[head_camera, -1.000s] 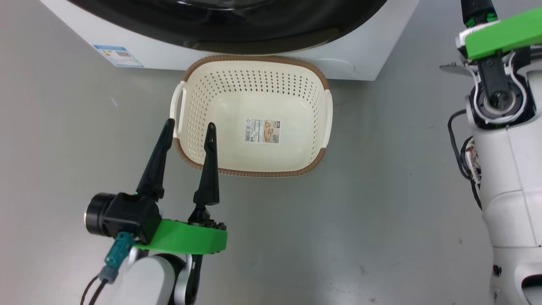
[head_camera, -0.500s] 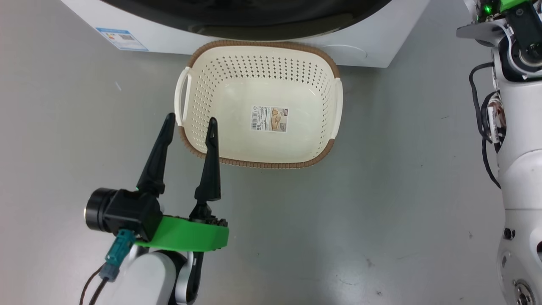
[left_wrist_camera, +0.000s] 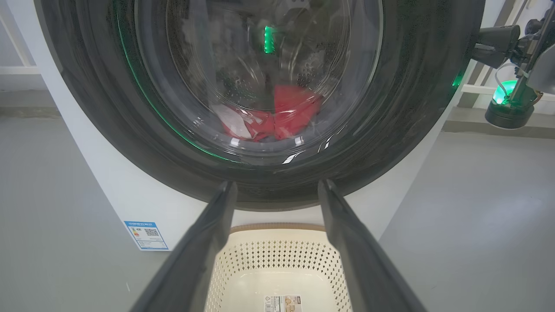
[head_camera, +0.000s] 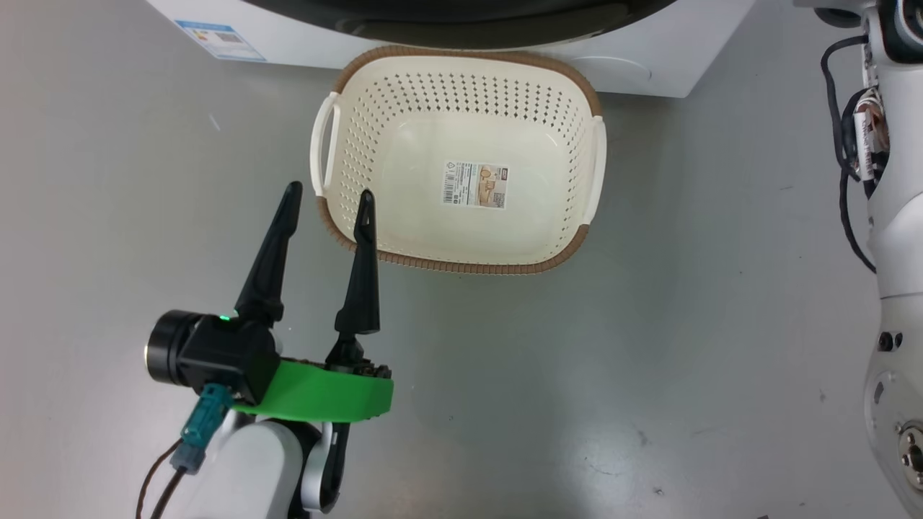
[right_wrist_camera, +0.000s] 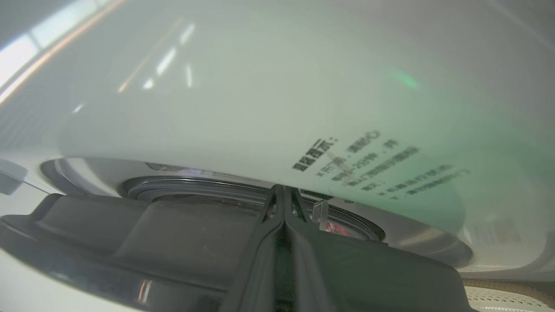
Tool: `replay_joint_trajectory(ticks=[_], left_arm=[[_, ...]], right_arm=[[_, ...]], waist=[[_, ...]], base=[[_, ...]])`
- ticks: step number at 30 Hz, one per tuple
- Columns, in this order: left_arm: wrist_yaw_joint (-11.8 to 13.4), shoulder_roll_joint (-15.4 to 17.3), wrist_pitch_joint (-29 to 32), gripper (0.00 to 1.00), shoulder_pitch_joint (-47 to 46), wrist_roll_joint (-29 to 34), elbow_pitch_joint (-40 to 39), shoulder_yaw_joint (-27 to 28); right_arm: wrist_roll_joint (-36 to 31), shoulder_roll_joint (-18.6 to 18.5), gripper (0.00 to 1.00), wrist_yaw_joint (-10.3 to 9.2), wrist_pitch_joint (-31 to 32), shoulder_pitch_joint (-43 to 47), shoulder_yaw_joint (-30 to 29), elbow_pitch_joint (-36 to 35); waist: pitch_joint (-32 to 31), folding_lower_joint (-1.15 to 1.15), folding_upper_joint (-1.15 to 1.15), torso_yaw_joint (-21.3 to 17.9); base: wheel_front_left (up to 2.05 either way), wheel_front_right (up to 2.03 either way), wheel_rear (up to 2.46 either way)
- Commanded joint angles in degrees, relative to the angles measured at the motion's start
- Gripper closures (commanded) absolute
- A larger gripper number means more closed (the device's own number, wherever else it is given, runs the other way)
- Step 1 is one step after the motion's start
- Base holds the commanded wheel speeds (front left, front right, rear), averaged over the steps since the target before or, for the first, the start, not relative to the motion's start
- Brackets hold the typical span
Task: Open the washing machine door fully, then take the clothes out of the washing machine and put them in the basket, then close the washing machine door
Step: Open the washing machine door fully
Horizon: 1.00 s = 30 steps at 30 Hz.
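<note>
The washing machine point(left_wrist_camera: 108, 186) fills the left wrist view, and its black-framed door point(left_wrist_camera: 412, 130) looks almost shut from the front. Red clothes point(left_wrist_camera: 295, 110) with a white patch lie in the drum behind the glass. The cream basket point(head_camera: 461, 267) stands empty on the floor just below the door, a paper label on its bottom. My left gripper point(head_camera: 329, 193) hovers open at the basket's near left corner and holds nothing. My right gripper point(right_wrist_camera: 282, 190) is shut, its tips at a narrow gap at the door's edge, where a bit of red point(right_wrist_camera: 334, 227) shows.
Grey floor lies around the basket on all sides but the machine's. My right arm's pale forearm point(head_camera: 894, 216) with loose cables runs along the right edge of the head view. Its wrist with a green light point(left_wrist_camera: 507, 104) sits by the door's right rim. A blue label point(head_camera: 220, 40) marks the machine's lower left.
The head camera has shifted: basket and machine now sit higher and further right in the picture. The right arm's green wrist part has slid off the top edge. The left gripper stays open.
</note>
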Motion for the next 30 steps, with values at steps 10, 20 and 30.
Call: replay_joint_trajectory(ticks=[10,20,30], left_arm=[[1.34,1.07,-0.82,0.0,-0.41,-0.57,-1.34,2.38],[1.32,1.61,-0.96,0.0,-0.24,-0.84,-1.0,2.7],[2.0,2.8,-0.75,0.0,0.93,-0.93,-1.07,3.23]], right_arm=[[0.87,1.13,1.0,-0.03,6.59,-2.63,-0.04,2.06],[3.45,1.13,1.0,-0.03,9.49,-1.24,0.58,1.72],[6.77,1.13,1.0,-0.03,11.24,2.18,2.81,2.05]], waist=[[-0.02,0.0,0.0,0.91],[-1.51,0.0,0.0,0.31],[-4.44,0.0,0.0,-0.29]], base=[[0.0,0.0,0.0],[0.0,0.0,0.0],[0.0,0.0,0.0]])
